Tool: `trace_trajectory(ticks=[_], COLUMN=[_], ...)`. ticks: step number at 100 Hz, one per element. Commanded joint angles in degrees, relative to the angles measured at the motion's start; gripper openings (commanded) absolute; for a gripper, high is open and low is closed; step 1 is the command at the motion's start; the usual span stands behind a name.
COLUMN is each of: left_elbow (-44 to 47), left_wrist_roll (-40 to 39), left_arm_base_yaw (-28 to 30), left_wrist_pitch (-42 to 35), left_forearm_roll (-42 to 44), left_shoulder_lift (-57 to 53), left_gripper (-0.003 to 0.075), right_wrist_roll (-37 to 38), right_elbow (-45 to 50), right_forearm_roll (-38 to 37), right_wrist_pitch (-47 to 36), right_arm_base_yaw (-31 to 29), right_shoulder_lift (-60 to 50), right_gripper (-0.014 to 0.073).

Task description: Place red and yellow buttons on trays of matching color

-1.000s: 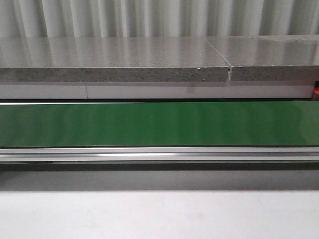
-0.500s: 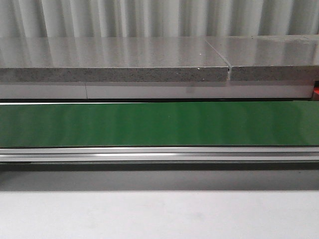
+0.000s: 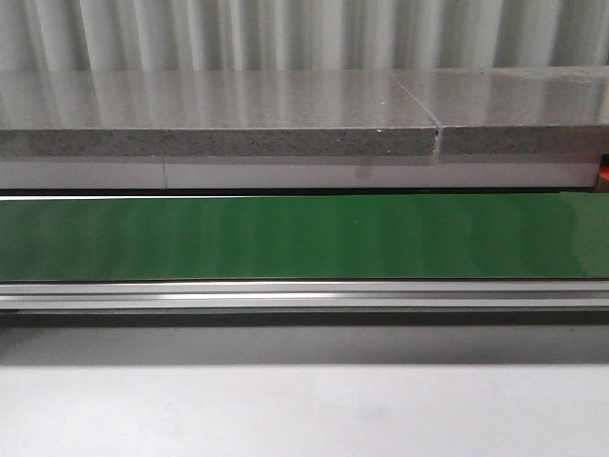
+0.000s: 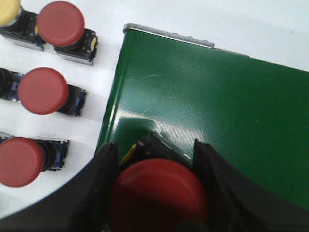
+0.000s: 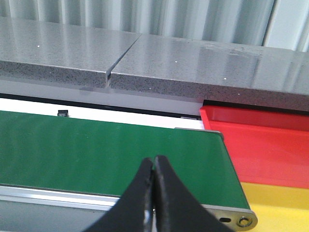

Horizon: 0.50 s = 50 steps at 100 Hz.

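- While the left gripper (image 4: 157, 193) hung over the end of the green belt (image 4: 217, 121), a red button (image 4: 159, 193) sat clamped between its two black fingers (image 4: 104, 188), cap toward the camera, filling the gap.
- Beside that belt end, on the white table (image 4: 104, 104), three more red buttons (image 4: 43, 91) lay in a row, well apart from the held one, and a yellow button (image 4: 8, 10) showed at the edge of view.
- Belt surface past the held button was bare green up to its metal end roller (image 4: 166, 35).
- Held button had a round, matte red cap, with a black body and a bit of yellow showing behind it.
- Right gripper (image 5: 153, 186) was closed, fingers pressed together and holding nothing, above the belt's other end, near the red tray (image 5: 260, 140) and yellow tray (image 5: 275, 203).
- From the front, only the belt (image 3: 304, 238) and a grey stone ledge (image 3: 219, 119) showed.
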Motion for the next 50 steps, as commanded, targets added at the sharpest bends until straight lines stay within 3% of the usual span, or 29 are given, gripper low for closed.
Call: trace_trajectory(ticks=[1, 50], left_elbow=[-2.79, -4.6], left_wrist_roll=[1.34, 1.43], left_arm_base_yaw=[-0.38, -0.38], left_wrist_pitch=[-3.07, -4.13], left_forearm_roll=[-1.65, -1.65], left_shoulder_lift=[-0.03, 5.36], left_gripper=[-0.002, -0.0018], right_wrist_roll=[-0.25, -0.25], right_elbow=[-0.36, -0.36], right_forearm_roll=[-0.7, -0.7], right_wrist_pitch=[-4.71, -4.71], right_arm_base_yaw=[-0.16, -0.16], right_shoulder_lift=[0.09, 0.09], right_gripper=[-0.0068, -0.0068])
